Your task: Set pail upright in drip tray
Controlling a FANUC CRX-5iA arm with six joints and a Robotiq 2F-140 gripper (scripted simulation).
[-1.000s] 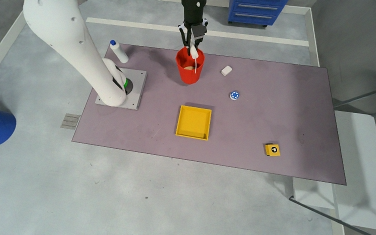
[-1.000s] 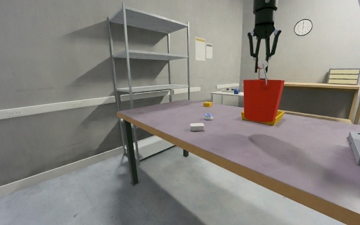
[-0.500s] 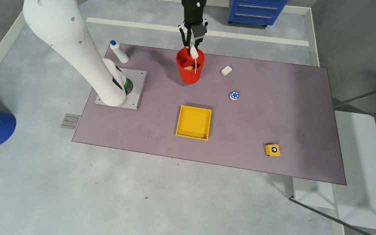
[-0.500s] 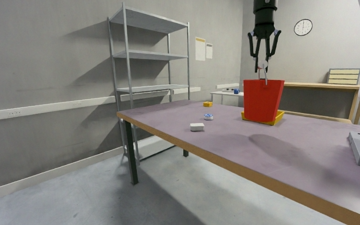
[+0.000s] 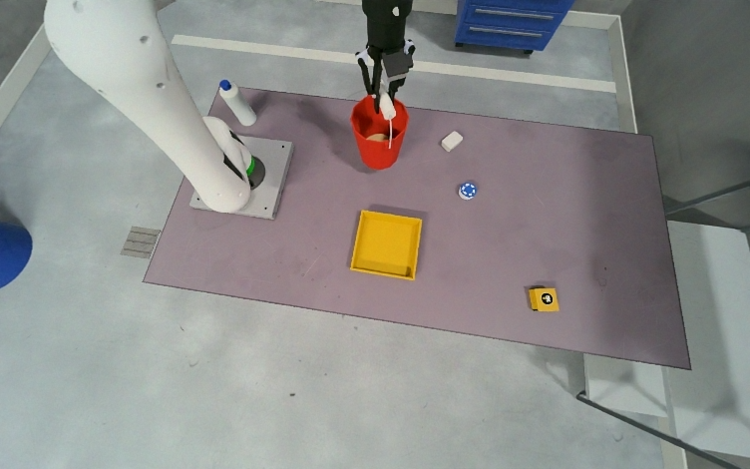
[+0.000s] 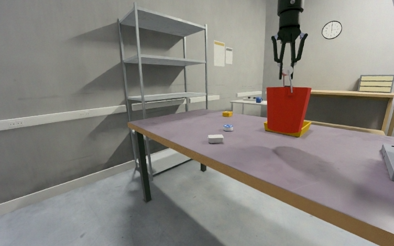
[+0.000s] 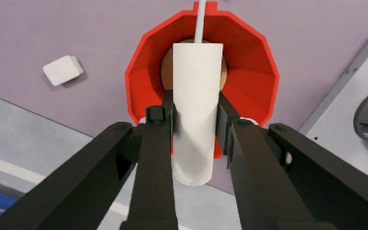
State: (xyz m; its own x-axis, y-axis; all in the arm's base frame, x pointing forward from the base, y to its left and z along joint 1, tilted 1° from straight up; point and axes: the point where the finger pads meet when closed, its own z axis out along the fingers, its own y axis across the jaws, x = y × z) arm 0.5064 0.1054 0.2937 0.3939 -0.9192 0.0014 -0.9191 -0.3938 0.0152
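Observation:
The red pail [image 5: 379, 135] hangs upright from its thin white bail above the table's far side. My gripper [image 5: 385, 102] is shut on the white handle grip [image 7: 196, 118] at the top of the bail, straight above the pail's mouth. A tan round thing lies in the pail's bottom. The yellow drip tray [image 5: 386, 243] sits on the table, nearer the camera than the pail and apart from it. In the exterior view the pail [image 6: 286, 108] hides most of the tray [image 6: 302, 129] behind it, and the gripper [image 6: 286, 74] stands above the pail's rim.
A white bottle with a blue cap [image 5: 236, 102] stands at the table's far left, next to the robot's base plate [image 5: 259, 177]. A white block [image 5: 452, 140], a blue-and-white disc [image 5: 468, 190] and a small yellow box [image 5: 544, 298] lie right of the pail and tray.

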